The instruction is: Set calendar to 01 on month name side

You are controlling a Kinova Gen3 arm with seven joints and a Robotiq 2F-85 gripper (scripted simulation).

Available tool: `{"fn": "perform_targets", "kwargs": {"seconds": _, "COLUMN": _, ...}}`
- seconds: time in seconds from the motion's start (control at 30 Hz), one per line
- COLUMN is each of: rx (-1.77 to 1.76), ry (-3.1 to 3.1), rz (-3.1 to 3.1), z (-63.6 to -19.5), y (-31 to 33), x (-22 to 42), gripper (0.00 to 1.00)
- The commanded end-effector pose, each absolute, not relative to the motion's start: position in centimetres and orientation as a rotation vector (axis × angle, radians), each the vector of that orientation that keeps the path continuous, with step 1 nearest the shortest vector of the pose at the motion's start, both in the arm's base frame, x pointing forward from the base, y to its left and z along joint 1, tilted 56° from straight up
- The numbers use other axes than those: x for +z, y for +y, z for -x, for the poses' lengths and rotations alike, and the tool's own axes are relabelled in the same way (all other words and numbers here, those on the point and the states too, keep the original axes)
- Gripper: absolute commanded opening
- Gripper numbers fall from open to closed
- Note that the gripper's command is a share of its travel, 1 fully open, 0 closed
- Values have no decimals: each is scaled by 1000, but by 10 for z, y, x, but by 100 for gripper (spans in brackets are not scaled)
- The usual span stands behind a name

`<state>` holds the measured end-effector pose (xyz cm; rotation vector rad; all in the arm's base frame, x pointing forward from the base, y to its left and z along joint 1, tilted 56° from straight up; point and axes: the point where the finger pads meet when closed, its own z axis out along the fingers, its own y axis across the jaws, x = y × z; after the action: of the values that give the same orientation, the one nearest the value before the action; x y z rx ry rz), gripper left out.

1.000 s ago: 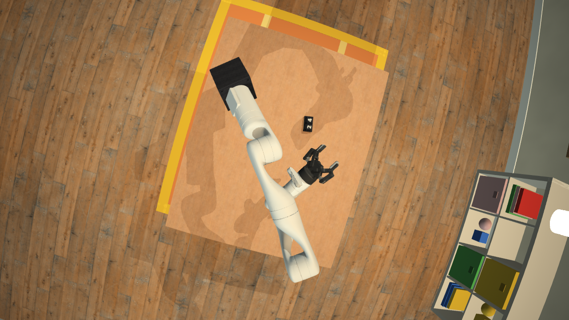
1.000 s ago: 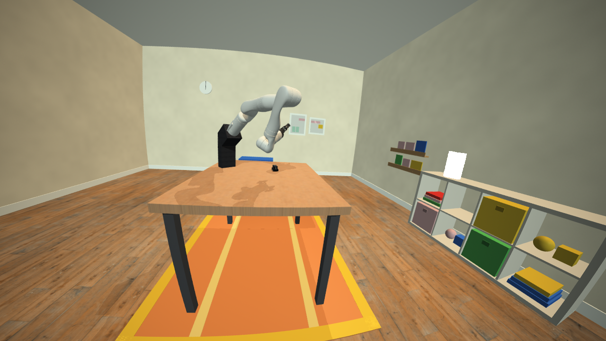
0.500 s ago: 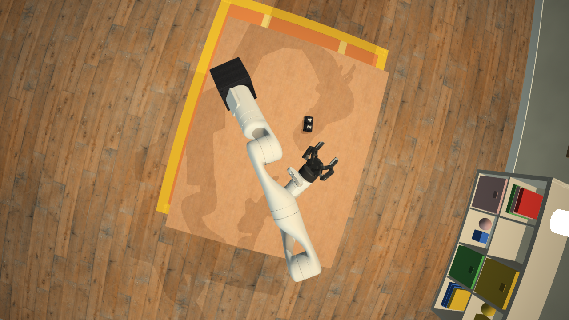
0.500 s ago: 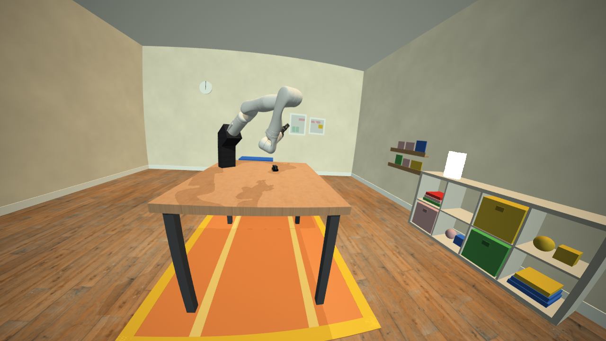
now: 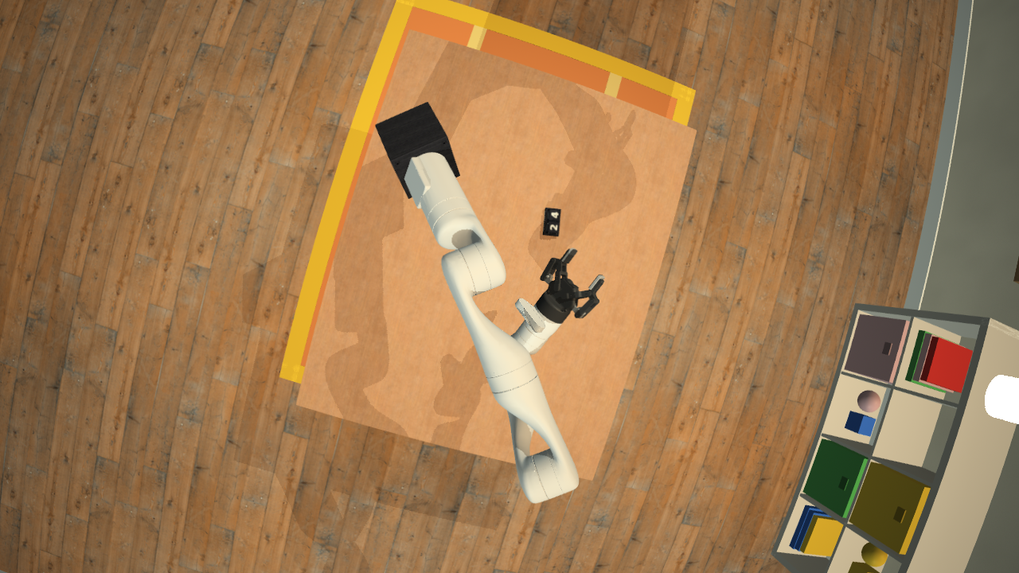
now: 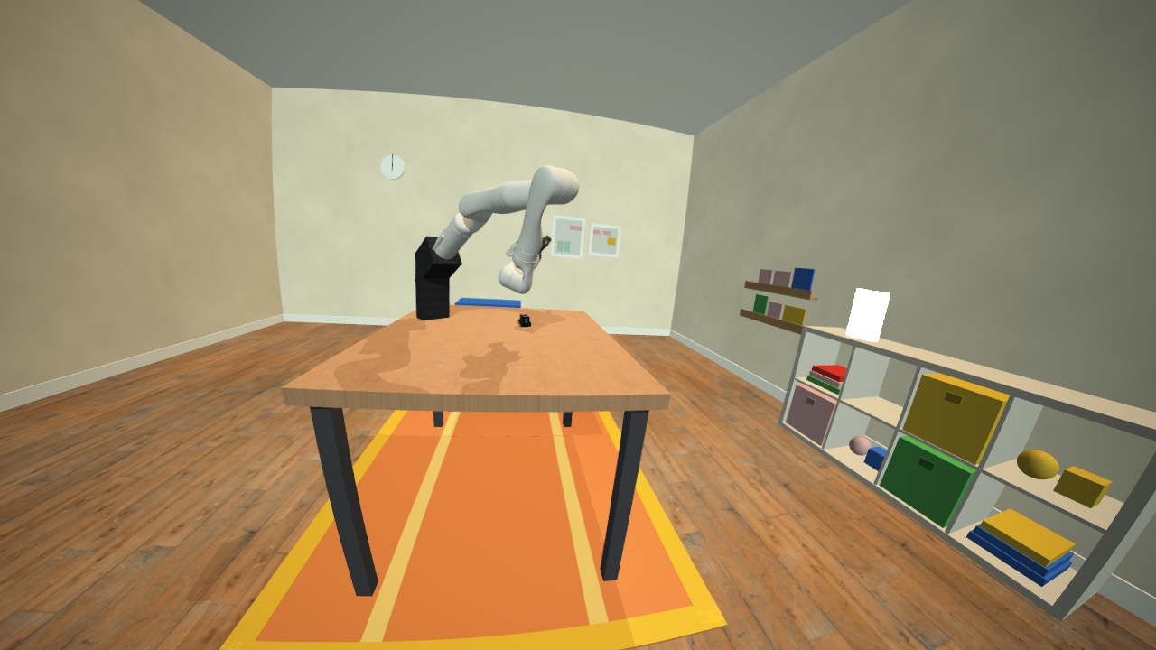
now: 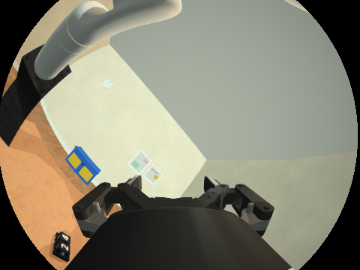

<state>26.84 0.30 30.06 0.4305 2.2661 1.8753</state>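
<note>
Two dark cubes [image 5: 554, 214] [image 5: 552, 228] [image 7: 65, 238] [image 7: 64, 247]; one table [image 5: 455, 399] [image 6: 477, 399]; two wall pictures [image 6: 568, 236] [image 6: 604, 240] [image 7: 139, 162] [image 7: 153, 175]; one clock [image 6: 392, 166] [image 7: 107, 83].

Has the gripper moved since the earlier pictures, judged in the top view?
Yes. The gripper has shifted slightly toward the calendar, which sits in the same place on the table.
</note>
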Motion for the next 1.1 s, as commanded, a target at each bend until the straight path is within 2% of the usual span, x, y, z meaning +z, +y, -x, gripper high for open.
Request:
{"fn": "perform_targets", "kwargs": {"seconds": 0.0, "rx": 1876, "ry": 2270, "rz": -423, "z": -268, "y": 4, "x": 301, "gripper": 100}}
{"fn": "perform_targets", "kwargs": {"seconds": 1.07, "rx": 1837, "ry": 2494, "rz": -388, "z": -259, "y": 13, "x": 276, "gripper": 100}}
